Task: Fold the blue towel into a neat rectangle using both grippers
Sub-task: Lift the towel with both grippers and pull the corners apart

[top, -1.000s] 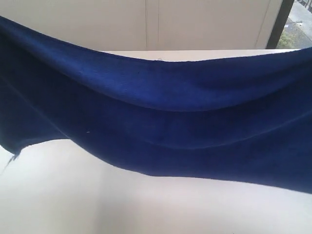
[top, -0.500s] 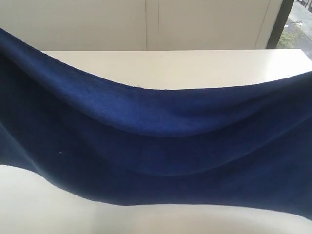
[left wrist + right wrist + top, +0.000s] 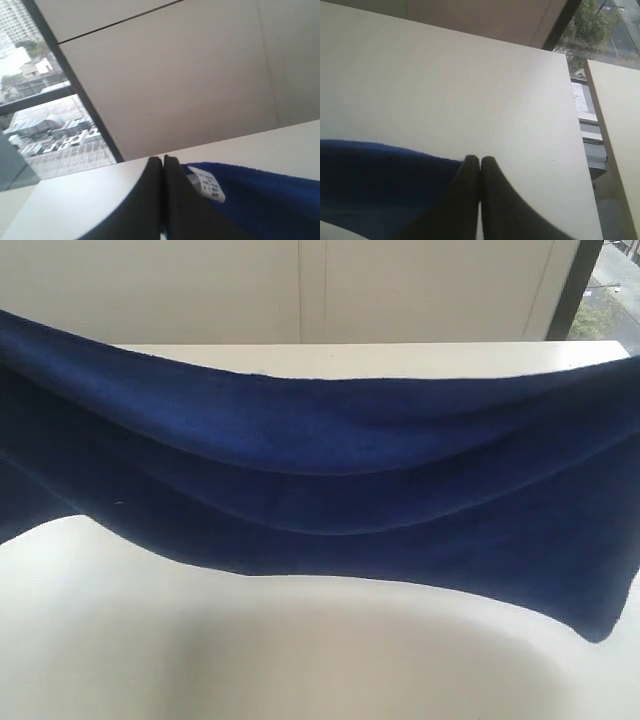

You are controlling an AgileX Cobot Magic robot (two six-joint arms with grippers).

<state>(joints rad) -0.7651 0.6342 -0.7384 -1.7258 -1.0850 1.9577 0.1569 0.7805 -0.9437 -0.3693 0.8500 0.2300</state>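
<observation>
The towel (image 3: 320, 490) hung sagging over the table (image 3: 300, 670); left fingers (image 3: 149, 200) pinched its tagged corner, right fingers (image 3: 465, 200) gripped the opposite corner.

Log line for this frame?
blue towel: held above table, sagging | left gripper: shut on blue towel | right gripper: shut on blue towel

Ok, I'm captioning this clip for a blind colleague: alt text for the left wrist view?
The shut left pincer holds the blue towel at the corner by its white tag, above a white table. Behind, a pale wall and a window onto city buildings.
</observation>
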